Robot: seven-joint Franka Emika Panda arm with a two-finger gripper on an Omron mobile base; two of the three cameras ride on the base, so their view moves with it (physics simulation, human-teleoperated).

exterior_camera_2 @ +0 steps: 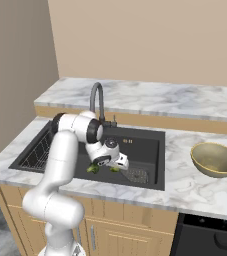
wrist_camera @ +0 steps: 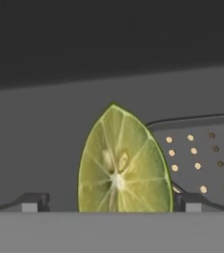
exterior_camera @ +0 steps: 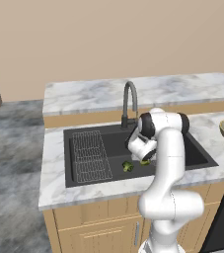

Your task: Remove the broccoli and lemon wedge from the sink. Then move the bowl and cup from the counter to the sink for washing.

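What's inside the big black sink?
Inside the matte black sink lie a bumpy dark green broccoli floret, a smooth yellow-green lemon wedge, a wire grid rack and a square drain strainer. The white arm covers part of the basin floor.

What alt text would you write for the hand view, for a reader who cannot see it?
A yellow-green lemon wedge stands close before the camera on the black sink floor, between the two tips of the open tool. The perforated square drain strainer lies behind it to the right.
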